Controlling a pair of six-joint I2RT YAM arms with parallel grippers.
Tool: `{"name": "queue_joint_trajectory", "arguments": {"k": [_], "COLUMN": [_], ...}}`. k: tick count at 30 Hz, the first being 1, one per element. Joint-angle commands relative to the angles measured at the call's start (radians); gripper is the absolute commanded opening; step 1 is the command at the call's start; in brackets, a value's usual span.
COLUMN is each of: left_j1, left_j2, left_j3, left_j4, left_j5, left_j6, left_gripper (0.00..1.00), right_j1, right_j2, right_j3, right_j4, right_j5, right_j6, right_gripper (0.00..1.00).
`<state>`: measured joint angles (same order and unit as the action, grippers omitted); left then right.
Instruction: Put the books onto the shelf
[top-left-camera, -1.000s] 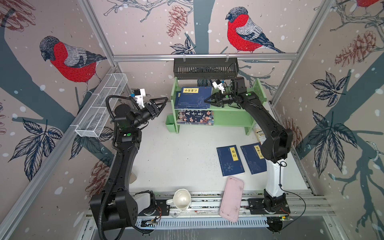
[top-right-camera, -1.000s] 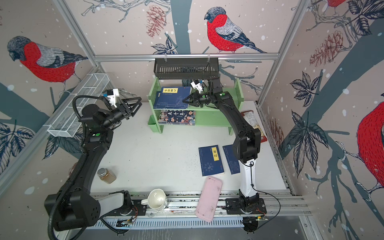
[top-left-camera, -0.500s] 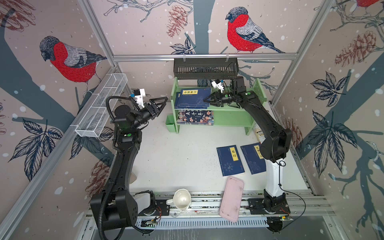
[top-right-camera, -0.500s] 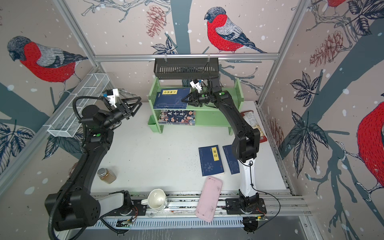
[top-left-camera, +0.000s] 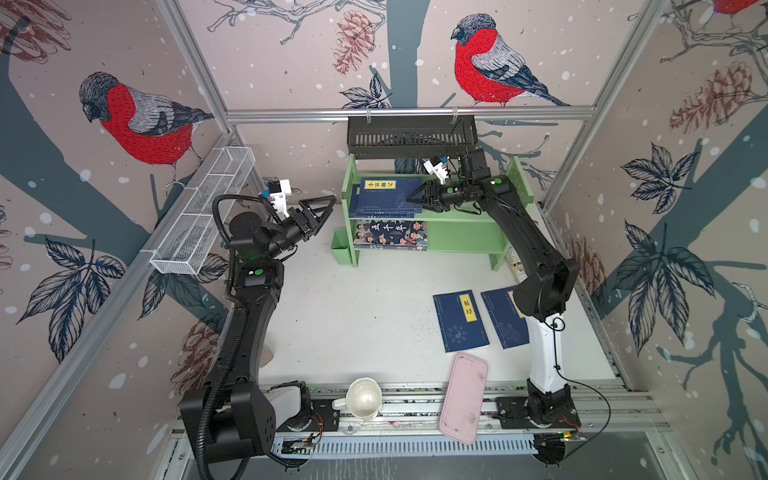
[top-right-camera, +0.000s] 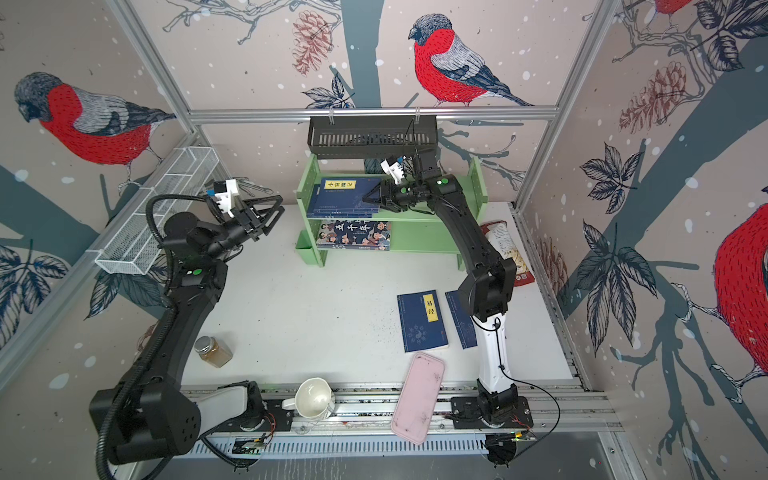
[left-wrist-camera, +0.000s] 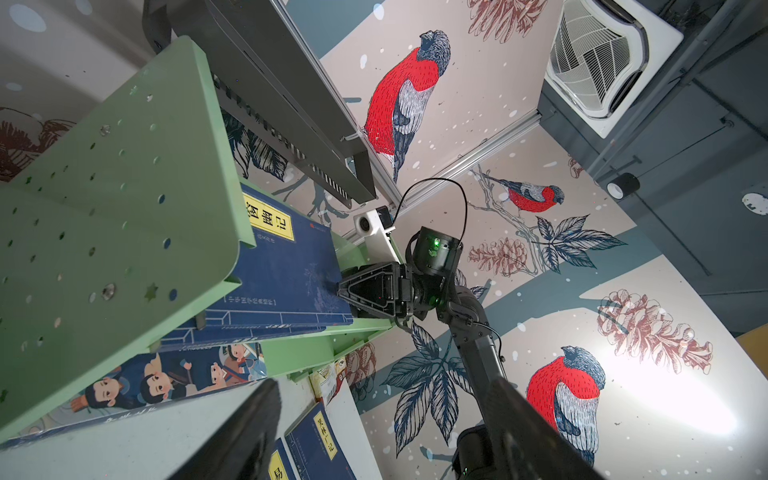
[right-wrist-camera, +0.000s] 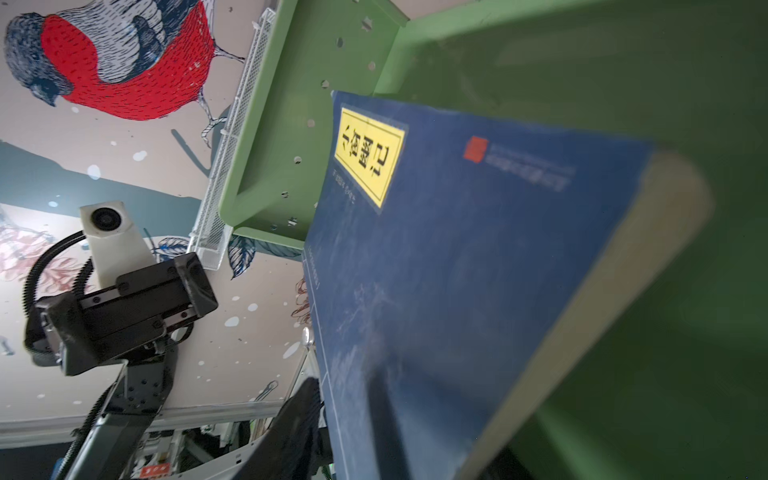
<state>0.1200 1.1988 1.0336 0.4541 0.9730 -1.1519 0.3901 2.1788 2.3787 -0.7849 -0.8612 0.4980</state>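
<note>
The shelf (top-left-camera: 461, 240), the light green 2-tier rack at the back of the table (top-left-camera: 365, 303), already carries 3 of the 5 books. The cartoon-covered book (top-left-camera: 390, 235) lies flat on its lower tier. What looks like 2 navy books are stacked flat on its upper tier, the top navy book (top-left-camera: 380, 198) showing its yellow label. In front of the shelf, flat on the table and side by side, lie the uncovered table book (top-left-camera: 460, 322) and the half-hidden table book (top-left-camera: 500, 320), which is partly behind the right arm (top-left-camera: 523, 237). The right gripper (top-left-camera: 414, 198) is at the top navy book's edge over the upper tier, and in the right wrist view a dark finger (right-wrist-camera: 384, 424) lies across the cover. Whether the jaws pinch the book or have let it go I cannot tell. The left gripper (top-left-camera: 326, 212) hangs just off the shelf's end panel on its own side, jaws spread wide and empty. The step in hand looks like the release of that top book. To do it well, part the jaws fully before any retreat so no pad drags the cover. Then draw the gripper straight back along the tier toward the shelf's bare half, level and without lifting, because the black basket (top-left-camera: 411, 139) hangs right above the shelf. The top book does not sit flush with the book beneath, so a light nudge toward the end panel may square it.
</note>
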Motion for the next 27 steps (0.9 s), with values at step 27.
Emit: {"name": "queue_joint_trajectory", "arguments": {"k": [27], "left_j1": [0.0], "left_j2": [-0.021], "left_j3": [-0.012], "left_j4": [0.044], "left_j5": [0.02], "left_j6": [-0.029], "left_gripper": [0.79], "right_j1": [0.0], "right_j2": [-0.036], "right_j3": [-0.048], "right_j4": [0.007], "right_j5": [0.138], "right_j6": [0.005], "right_gripper": [0.16]}}
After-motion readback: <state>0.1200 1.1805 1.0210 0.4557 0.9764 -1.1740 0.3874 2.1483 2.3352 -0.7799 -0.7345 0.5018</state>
